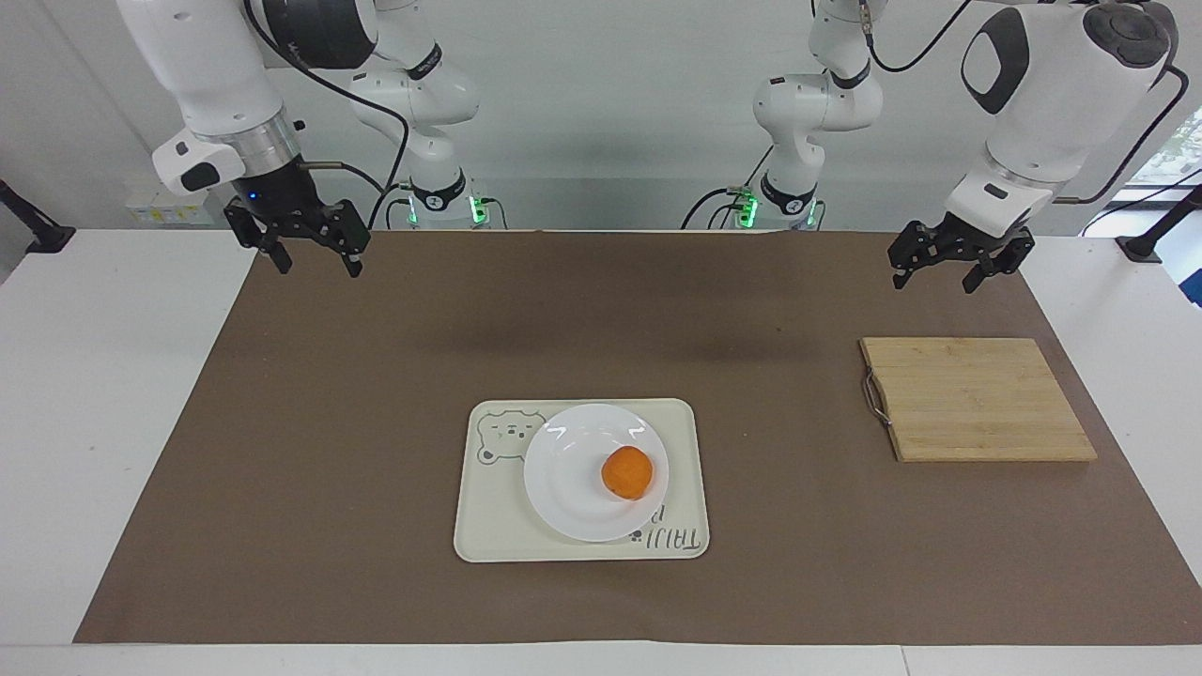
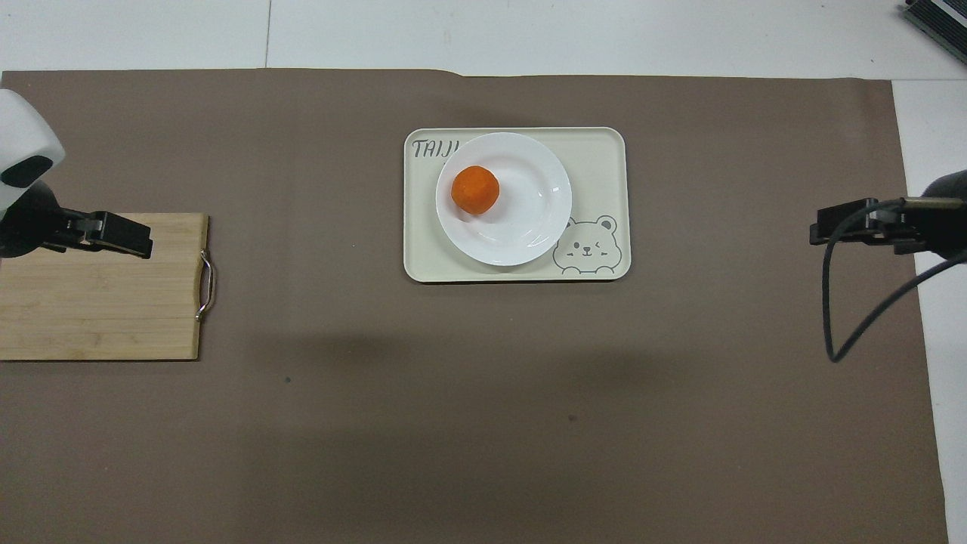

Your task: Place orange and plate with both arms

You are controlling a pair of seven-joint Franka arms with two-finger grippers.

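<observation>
White plate sits on the tray, orange on it; left gripper and right gripper hang well apart from the tray, fingers spread, empty.

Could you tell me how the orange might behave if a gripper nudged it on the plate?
The orange is round, so it would probably roll rather than slide. The white plate looks glossy and shallow, so its rim may only weakly stop the fruit. Its dimpled skin should give fingers fair grip.
</observation>
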